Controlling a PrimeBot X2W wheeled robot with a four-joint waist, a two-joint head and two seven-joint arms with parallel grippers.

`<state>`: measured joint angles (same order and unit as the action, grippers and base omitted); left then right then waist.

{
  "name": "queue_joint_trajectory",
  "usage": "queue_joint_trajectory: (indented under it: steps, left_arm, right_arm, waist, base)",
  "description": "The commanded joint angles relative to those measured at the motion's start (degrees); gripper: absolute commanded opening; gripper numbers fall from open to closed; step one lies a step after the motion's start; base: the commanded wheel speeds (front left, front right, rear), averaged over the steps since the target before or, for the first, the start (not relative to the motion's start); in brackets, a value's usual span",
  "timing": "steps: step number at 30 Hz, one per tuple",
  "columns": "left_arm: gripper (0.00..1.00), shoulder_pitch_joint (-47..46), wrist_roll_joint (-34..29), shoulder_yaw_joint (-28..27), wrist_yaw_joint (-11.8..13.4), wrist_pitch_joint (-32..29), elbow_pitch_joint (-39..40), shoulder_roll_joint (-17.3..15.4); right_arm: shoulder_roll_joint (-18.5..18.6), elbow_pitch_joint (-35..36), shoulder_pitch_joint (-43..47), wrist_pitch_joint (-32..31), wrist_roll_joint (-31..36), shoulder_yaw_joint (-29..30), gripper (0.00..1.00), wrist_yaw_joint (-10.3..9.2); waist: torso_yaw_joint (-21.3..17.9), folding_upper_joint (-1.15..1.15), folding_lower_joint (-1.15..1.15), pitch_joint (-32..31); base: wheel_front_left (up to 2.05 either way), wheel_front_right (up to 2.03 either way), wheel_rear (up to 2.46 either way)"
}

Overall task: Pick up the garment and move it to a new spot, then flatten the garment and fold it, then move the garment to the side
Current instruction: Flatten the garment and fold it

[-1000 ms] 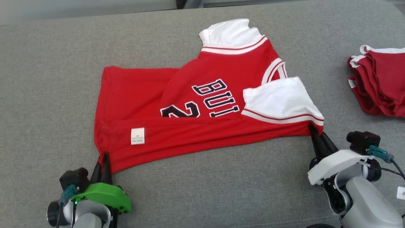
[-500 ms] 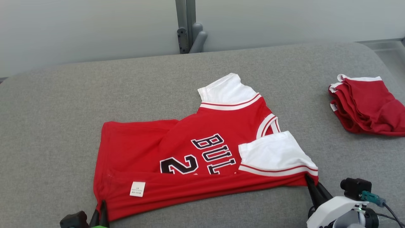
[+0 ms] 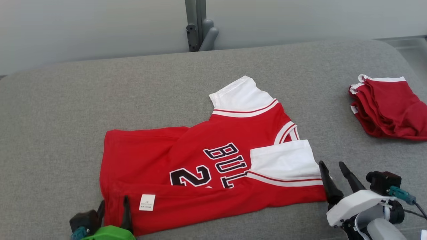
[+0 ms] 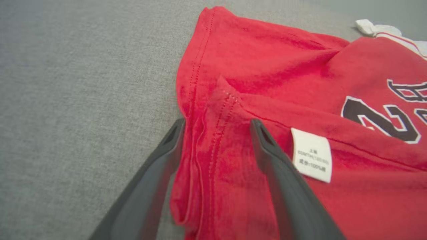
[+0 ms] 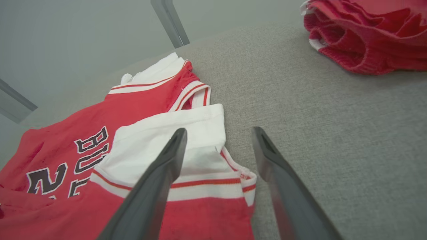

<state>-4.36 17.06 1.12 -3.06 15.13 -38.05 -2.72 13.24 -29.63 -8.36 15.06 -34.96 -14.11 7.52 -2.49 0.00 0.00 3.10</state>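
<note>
The garment (image 3: 186, 160) is a red jersey with white sleeves and dark lettering, lying partly folded on the grey cushion, its near long edge turned over with a white label (image 3: 147, 202) showing. My left gripper (image 3: 113, 206) stands open over the garment's near left corner (image 4: 213, 156), fingers apart on either side of the hem. My right gripper (image 3: 332, 170) is open at the garment's near right corner (image 5: 233, 180), by the white sleeve (image 5: 180, 133); nothing is pinched between its fingers.
A stack of folded red garments (image 3: 390, 108) lies at the right edge of the grey cushion (image 3: 66, 110), also seen as the red pile (image 5: 363, 36). A grey post (image 3: 196, 25) stands behind the cushion against a pale wall. Bare cushion lies to the left and far side.
Both grippers were shut on the garment's near corners and have let go, jaws now apart. The garment's near edge has settled onto the cushion. The head camera tilted up earlier.
</note>
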Motion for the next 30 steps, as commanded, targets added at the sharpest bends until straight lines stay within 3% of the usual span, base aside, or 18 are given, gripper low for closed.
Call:
queue_joint_trajectory:
  steps: [1,10,20,29,30]
  left_arm:
    - [1.0,-1.47,-0.5,0.12,0.81,0.0,1.44,-0.39]
    - [1.0,-8.61,-2.94,0.98,1.56,0.0,5.13,-0.38]
    - [1.0,-23.81,-3.94,-0.92,-0.57,0.0,-6.0,-2.8]
    - [1.0,-31.13,-4.44,-0.8,-1.2,0.0,-12.51,-3.74]
    - [0.91,-31.77,-4.53,-0.75,-1.0,0.0,-12.93,-3.65]
  right_arm:
    - [0.26,1.25,-0.9,0.14,0.83,0.95,1.0,-0.07]
    - [0.47,6.08,-5.66,0.14,4.44,3.68,1.0,-0.07]
    - [1.63,6.25,-15.73,0.14,4.17,-2.01,1.0,-0.07]
    - [3.82,4.69,-23.91,0.14,2.14,-7.52,1.0,-0.07]
    - [4.27,4.22,-25.18,0.14,1.93,-8.34,1.0,-0.07]
  waist:
    - [1.5,0.0,0.0,2.88]
    - [2.21,0.0,0.0,8.35]
    - [0.81,0.0,0.0,14.04]
    - [0.29,0.0,0.0,17.57]
    - [0.42,0.0,0.0,17.95]
  base:
    - [0.0,0.0,0.0]
    - [0.0,0.0,0.0]
    - [0.0,0.0,0.0]
    - [0.0,0.0,0.0]
    - [0.0,0.0,0.0]
